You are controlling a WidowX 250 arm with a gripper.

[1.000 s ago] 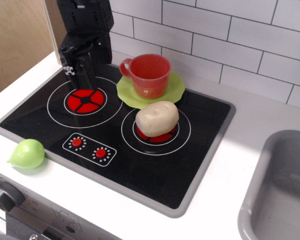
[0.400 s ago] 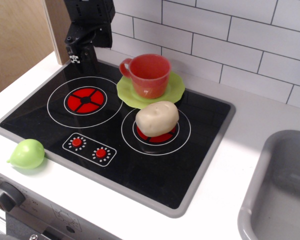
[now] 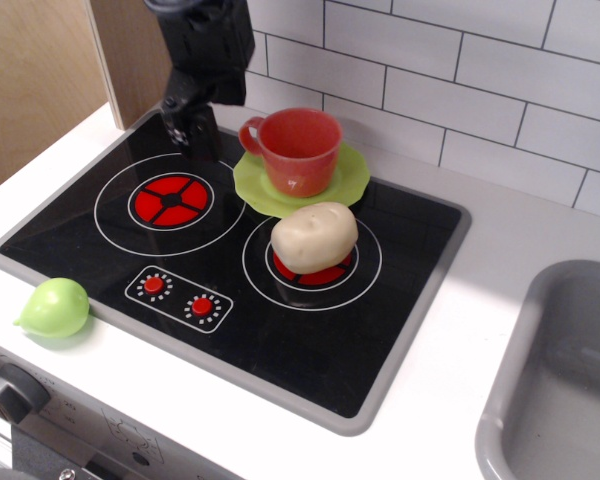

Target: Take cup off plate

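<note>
Single view, observation.image. The cup [image 3: 298, 148] sits upright on the plate [image 3: 352, 184], upper centre of frame, loop handle pointing left. Plate rests on the back edge of the black stovetop [image 3: 310, 340], close to the white tiled wall [image 3: 460, 70].

The gripper [image 3: 194, 128] hangs in the upper left, above the back of the left burner [image 3: 170, 200], just left of the cup handle and apart from it. Nothing is held. Fingers are dark against the dark body; can't tell how wide the jaws stand.

A beige potato [image 3: 314, 237] lies on the right burner [image 3: 313, 262], just in front of the plate, its top overlapping the plate's front rim in the picture. Two red knobs [image 3: 178, 297] sit on the control panel at the front of the stovetop. A small green pear-shaped fruit [image 3: 55, 307] lies on the white counter [image 3: 500, 270] at lower left, off the stovetop corner. Grey sink [image 3: 565, 380] at lower right. Wooden panel [image 3: 40, 80] at far left.
</note>
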